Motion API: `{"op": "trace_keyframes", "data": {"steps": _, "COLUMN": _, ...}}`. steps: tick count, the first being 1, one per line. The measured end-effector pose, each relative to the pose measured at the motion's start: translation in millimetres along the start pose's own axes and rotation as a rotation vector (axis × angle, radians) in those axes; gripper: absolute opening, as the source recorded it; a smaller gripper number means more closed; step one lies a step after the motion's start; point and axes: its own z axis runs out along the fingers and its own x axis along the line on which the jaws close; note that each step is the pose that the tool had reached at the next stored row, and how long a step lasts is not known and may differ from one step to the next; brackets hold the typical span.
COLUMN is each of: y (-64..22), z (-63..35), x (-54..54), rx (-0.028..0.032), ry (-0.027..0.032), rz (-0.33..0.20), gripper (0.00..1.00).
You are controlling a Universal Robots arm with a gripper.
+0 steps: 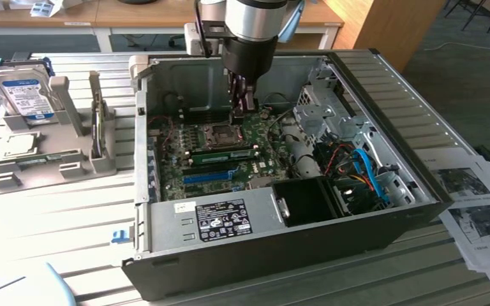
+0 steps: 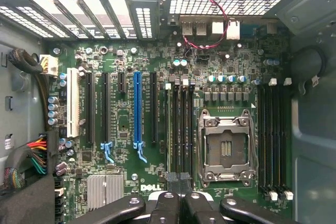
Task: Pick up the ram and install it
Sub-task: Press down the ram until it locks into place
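The ram (image 1: 224,153), a thin green strip, stands on edge in a memory slot between the empty CPU socket (image 1: 224,134) and the blue slot (image 1: 207,176) on the motherboard. My gripper (image 1: 239,116) hangs inside the open case, a little above the board near the socket. Its black fingers (image 2: 169,199) are pressed together, and I see nothing between them. In the wrist view they line up with the bank of dark memory slots (image 2: 181,124) beside the CPU socket (image 2: 227,148).
The case walls (image 1: 398,121) ring the board, with a drive cage and cables on the exterior view's right. A grey rack (image 1: 45,162) outside the case holds a hard drive (image 1: 23,95). Papers (image 1: 475,210) lie on the slatted table.
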Motion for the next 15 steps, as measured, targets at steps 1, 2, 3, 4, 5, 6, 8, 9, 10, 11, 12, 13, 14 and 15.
{"op": "trace_keyframes", "data": {"steps": 1, "y": 0.0, "z": 0.0, "x": 0.0, "rx": 0.0, "ry": 0.0, "rz": 0.0, "gripper": 0.09}}
{"op": "trace_keyframes", "data": {"steps": 2, "y": 0.0, "z": 0.0, "x": 0.0, "rx": 0.0, "ry": 0.0, "rz": 0.0, "gripper": 0.09}}
{"op": "trace_keyframes", "data": {"steps": 3, "y": 0.0, "z": 0.0, "x": 0.0, "rx": 0.0, "ry": 0.0, "rz": 0.0, "gripper": 0.09}}
{"op": "trace_keyframes", "data": {"steps": 4, "y": 0.0, "z": 0.0, "x": 0.0, "rx": 0.0, "ry": -0.0001, "rz": 0.0, "gripper": 0.09}}
{"op": "trace_keyframes", "data": {"steps": 5, "y": 0.0, "z": 0.0, "x": 0.0, "rx": 0.0, "ry": 0.0, "rz": 0.0, "gripper": 0.09}}
{"op": "trace_keyframes", "data": {"steps": 6, "y": 0.0, "z": 0.0, "x": 0.0, "rx": 0.0, "ry": 0.0, "rz": 0.0, "gripper": 0.09}}
{"op": "trace_keyframes", "data": {"steps": 8, "y": 0.0, "z": 0.0, "x": 0.0, "rx": 0.0, "ry": 0.0, "rz": 0.001, "gripper": 0.09}}
{"op": "trace_keyframes", "data": {"steps": 9, "y": 0.0, "z": 0.0, "x": 0.0, "rx": 0.0001, "ry": -0.0001, "rz": 0.005, "gripper": 0.09}}
{"op": "trace_keyframes", "data": {"steps": 10, "y": 0.0, "z": 0.0, "x": 0.0, "rx": 0.0005, "ry": -0.0003, "rz": 0.012, "gripper": 0.09}}
{"op": "trace_keyframes", "data": {"steps": 11, "y": -0.1, "z": 0.1, "x": 0.0, "rx": 0.001, "ry": -0.0006, "rz": 0.024, "gripper": 0.09}}
{"op": "trace_keyframes", "data": {"steps": 12, "y": -0.1, "z": 0.1, "x": 0.0, "rx": 0.0016, "ry": -0.0009, "rz": 0.04, "gripper": 0.09}}
{"op": "trace_keyframes", "data": {"steps": 13, "y": -0.1, "z": 0.2, "x": 0.0, "rx": 0.0024, "ry": -0.0013, "rz": 0.06, "gripper": 0.09}}
{"op": "trace_keyframes", "data": {"steps": 14, "y": 0.0, "z": 0.3, "x": 0.0, "rx": 0.0032, "ry": -0.0019, "rz": 0.078, "gripper": 0.09}}
{"op": "trace_keyframes", "data": {"steps": 15, "y": 0.0, "z": 0.4, "x": 0.0, "rx": 0.0039, "ry": -0.0022, "rz": 0.096, "gripper": 0.09}}
